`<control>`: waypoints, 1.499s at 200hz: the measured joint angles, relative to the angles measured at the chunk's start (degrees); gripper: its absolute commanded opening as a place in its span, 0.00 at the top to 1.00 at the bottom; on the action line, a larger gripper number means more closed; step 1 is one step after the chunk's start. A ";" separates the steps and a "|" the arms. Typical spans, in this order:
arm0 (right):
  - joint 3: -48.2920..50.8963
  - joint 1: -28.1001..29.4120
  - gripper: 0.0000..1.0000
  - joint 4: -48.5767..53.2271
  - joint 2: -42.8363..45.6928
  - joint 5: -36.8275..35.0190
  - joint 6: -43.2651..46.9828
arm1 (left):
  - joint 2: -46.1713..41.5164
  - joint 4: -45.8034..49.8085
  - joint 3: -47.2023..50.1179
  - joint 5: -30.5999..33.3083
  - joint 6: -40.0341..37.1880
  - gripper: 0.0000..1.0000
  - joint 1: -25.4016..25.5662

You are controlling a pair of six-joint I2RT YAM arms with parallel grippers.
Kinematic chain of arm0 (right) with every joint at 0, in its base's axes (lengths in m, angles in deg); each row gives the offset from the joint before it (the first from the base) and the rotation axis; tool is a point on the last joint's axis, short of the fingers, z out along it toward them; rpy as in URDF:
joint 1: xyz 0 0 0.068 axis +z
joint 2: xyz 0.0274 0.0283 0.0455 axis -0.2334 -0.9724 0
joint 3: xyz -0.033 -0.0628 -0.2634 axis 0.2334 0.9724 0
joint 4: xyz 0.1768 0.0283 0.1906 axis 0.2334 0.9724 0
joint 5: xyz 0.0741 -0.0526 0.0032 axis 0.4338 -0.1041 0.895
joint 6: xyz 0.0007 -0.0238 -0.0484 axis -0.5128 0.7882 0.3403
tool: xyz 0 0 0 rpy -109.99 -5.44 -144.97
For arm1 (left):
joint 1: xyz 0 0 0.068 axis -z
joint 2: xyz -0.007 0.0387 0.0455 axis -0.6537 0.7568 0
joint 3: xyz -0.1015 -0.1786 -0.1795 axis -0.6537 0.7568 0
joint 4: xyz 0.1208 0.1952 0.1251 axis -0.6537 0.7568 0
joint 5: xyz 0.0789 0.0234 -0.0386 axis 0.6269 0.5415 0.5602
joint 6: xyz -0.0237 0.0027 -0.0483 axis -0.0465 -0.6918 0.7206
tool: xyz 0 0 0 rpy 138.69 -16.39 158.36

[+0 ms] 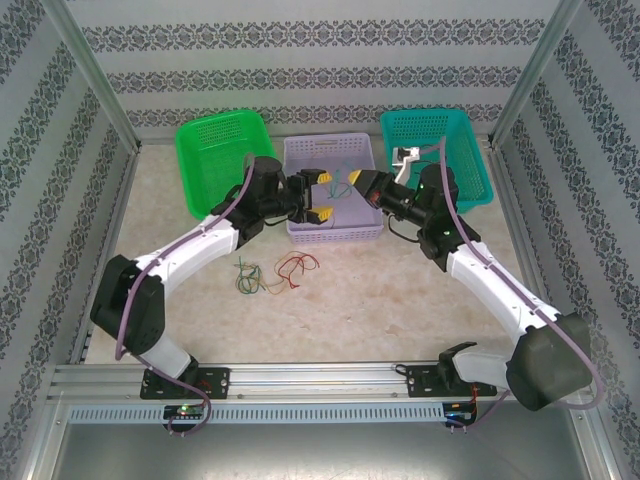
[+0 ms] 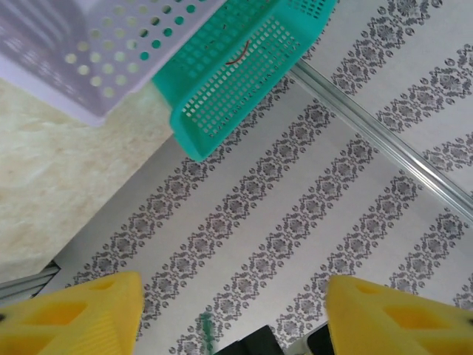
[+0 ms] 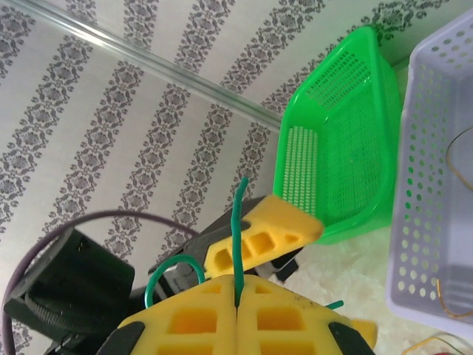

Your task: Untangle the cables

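overhead camera looks down, wrist cameras close, facing walls (image 2: 295,222), sharing lavender basket (image 1: 335,236)

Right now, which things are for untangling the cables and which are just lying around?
For the job: thin green cable pinched in the right gripper; open left gripper; loose tangle of green, red and orange cables; lilac perforated basket with cables inside; teal plastic basket with a cable inside.
Lying about: bright green plastic basket.

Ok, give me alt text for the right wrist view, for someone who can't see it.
The right gripper is shut on a green cable that sticks up from it. Behind are a green basket and, beside it, a purple basket.
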 measured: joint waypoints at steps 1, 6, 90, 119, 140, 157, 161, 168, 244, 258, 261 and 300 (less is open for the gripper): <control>0.02 0.02 1.00 -0.02 0.00 0.00 0.00 | 0.09 -0.04 -0.09 -0.02 -0.02 0.43 0.00; 0.22 0.20 1.00 -0.11 -0.02 -0.17 0.07 | 0.74 -0.50 -0.55 -0.11 0.44 0.47 0.07; 1.05 0.63 1.00 -0.04 -0.07 -2.73 2.75 | 0.39 -0.35 0.17 -1.75 2.51 0.99 0.90; 1.14 0.59 1.00 0.24 0.48 -3.26 4.48 | -0.96 1.16 0.87 -1.77 2.38 1.00 0.87; 1.44 0.59 1.00 0.79 1.60 -3.74 5.95 | -1.90 1.99 1.46 -1.79 2.25 1.00 0.87; 1.90 0.59 1.00 1.49 2.67 -4.48 7.02 | -2.60 2.62 1.90 -1.79 2.25 1.00 0.87; 1.97 0.59 1.00 1.70 2.93 -4.81 7.50 | -2.71 2.73 1.92 -1.79 2.25 1.00 0.87; 1.97 0.59 1.00 2.10 3.21 -5.22 8.13 | -2.89 2.89 1.92 -1.84 2.25 1.00 0.87; 0.87 7.82 1.00 9.07 7.28 -25.40 30.10 | -4.90 7.26 1.92 -4.15 1.42 1.00 0.87; 0.85 7.85 1.00 8.33 7.54 -28.65 35.63 | -5.95 8.28 2.19 -5.11 0.94 1.00 0.87; 0.85 7.85 1.00 7.98 7.54 -29.49 37.18 | -6.23 8.41 2.34 -5.31 0.85 1.00 0.87; 0.76 7.80 1.00 4.42 6.23 -33.24 51.82 | -9.57 11.43 6.01 -5.95 0.11 1.00 0.87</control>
